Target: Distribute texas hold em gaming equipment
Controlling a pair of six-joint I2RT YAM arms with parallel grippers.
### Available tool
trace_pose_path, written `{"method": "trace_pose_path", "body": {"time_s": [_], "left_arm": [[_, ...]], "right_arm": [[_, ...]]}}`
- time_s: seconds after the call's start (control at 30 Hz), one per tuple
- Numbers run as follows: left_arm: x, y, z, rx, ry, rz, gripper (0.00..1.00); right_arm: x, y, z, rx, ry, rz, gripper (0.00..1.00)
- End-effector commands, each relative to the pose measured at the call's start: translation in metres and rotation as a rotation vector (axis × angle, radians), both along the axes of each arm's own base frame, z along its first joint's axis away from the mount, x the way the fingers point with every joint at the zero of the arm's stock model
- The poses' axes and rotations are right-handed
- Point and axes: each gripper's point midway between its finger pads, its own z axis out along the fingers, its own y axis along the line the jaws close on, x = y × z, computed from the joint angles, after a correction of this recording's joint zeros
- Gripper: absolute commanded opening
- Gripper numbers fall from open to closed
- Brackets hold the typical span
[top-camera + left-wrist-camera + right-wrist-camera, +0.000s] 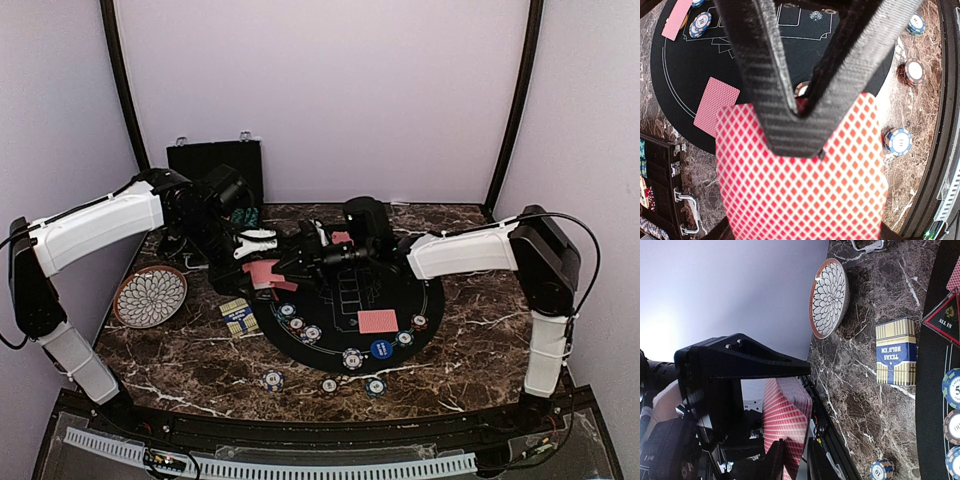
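6 o'clock: you have three round stripe-edged poker chips (329, 385) on the veined marble table (480, 350) | centre: round black felt mat (340, 332), one diamond-patterned card (378, 321) flat at 4 o'clock | 9 o'clock rim: left gripper (801, 112) clamped on red-backed playing cards (800, 185) | right gripper (305, 260) at their edge, you cannot tell its grip | 11 o'clock: hard black case (213, 160)

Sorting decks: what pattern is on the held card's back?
Red-and-white diamond lattice on the card, clearest in left wrist view.

Robot lab test cell.
Plain walls (320, 90), black frame posts (120, 90); left arm (100, 225) and right arm (460, 250) bolted at marble-look table (470, 350), cable track (270, 466) at the frame's bottom.
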Motion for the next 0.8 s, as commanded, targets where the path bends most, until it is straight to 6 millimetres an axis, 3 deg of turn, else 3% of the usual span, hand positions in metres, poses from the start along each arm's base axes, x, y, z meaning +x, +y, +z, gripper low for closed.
{"method": "trace_pose_path", "body": {"time_s": [0.0,0.23,0.33,0.53,0.77], "left_arm": [[-0.002,0.004,0.007,-0.014,-0.021,0.005,0.07],[-0.001,0.007,0.005,-0.002,-0.028,0.012,0.06],[-0.001,0.008,0.004,0.006,-0.032,0.01,0.06],[0.0,0.018,0.001,0.031,-0.05,0.018,0.06],[0.002,0.024,0.002,0.037,-0.055,0.031,0.06]], "right_arm": [[-0.001,-0.005,0.014,0.034,0.0,0.002,0.11],[0.002,-0.011,0.028,0.058,-0.001,-0.003,0.0],[0.006,-0.017,0.031,0.067,0.007,-0.01,0.0],[0.025,-0.044,0.034,0.07,0.012,-0.067,0.0],[0.051,-0.073,0.023,0.043,0.021,-0.138,0.0]]}}
